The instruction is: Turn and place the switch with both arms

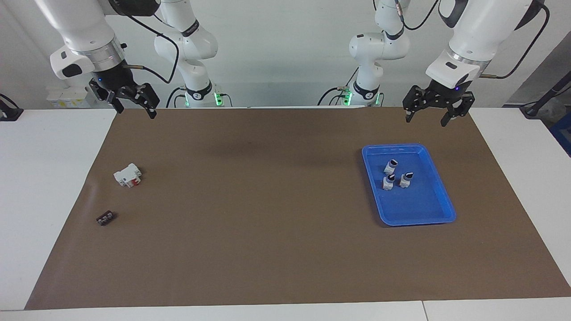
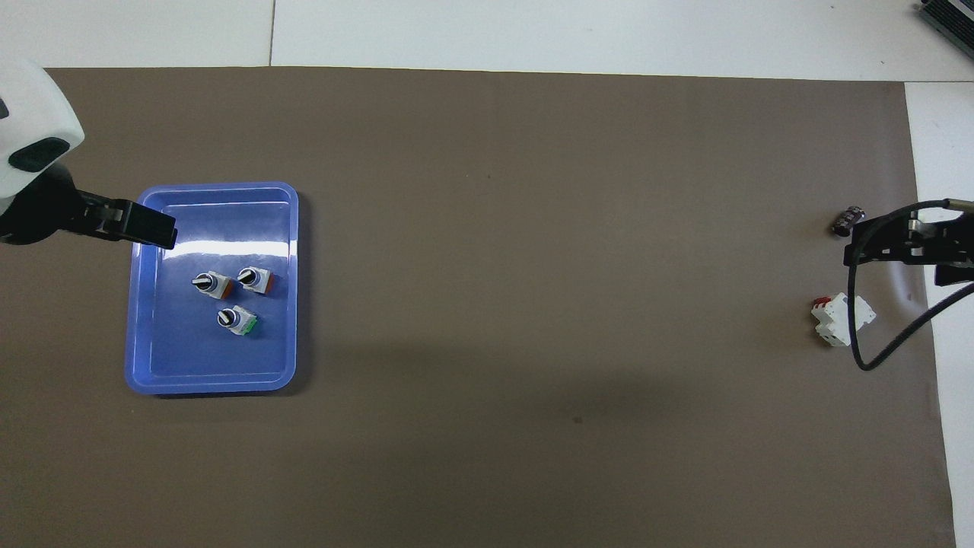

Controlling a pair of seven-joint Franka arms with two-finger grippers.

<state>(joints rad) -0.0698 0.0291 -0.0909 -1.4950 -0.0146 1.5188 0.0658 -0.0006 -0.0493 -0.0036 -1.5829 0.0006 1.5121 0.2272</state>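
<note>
Facing view.
- Left gripper (image 1: 432,117): raised over the mat edge nearest the robots, above the tray's near end. Fingers spread wide, holding nothing.
- Right gripper (image 1: 132,107): raised over the mat corner at the right arm's end. Fingers wide apart, empty.
- Tray (image 1: 439,217): blue, on the mat toward the left arm's end.
- Switches: three in the tray's nearer half, close together, knobs up. One (image 1: 391,166) sits nearest the robots; two more (image 1: 388,182) (image 1: 406,179) lie side by side just farther out.
- White block (image 1: 128,174) with red part: on the mat toward the right arm's end.
- Small black block (image 1: 105,218): farther from the robots than the white block, well apart from it.
- Table (image 1: 49,178): white, under the brown mat.

Overhead view.
- Left gripper (image 2: 156,227): one finger shows over the tray's far corner.
- Right gripper (image 2: 905,247): partly in view, between the black block and the white block as seen from above.
- Tray (image 2: 137,380).
- Switches: two with orange ends (image 2: 211,285) (image 2: 256,279), one with a green end (image 2: 237,320), nearest the robots.

Risks, as judged.
- The three switches crowd each other; fingers coming down on one could nudge or tip its neighbour.
- The green-ended piece could be picked by mistake for an orange one.
- A grip on the round knob may slip during the turn or handover.
</note>
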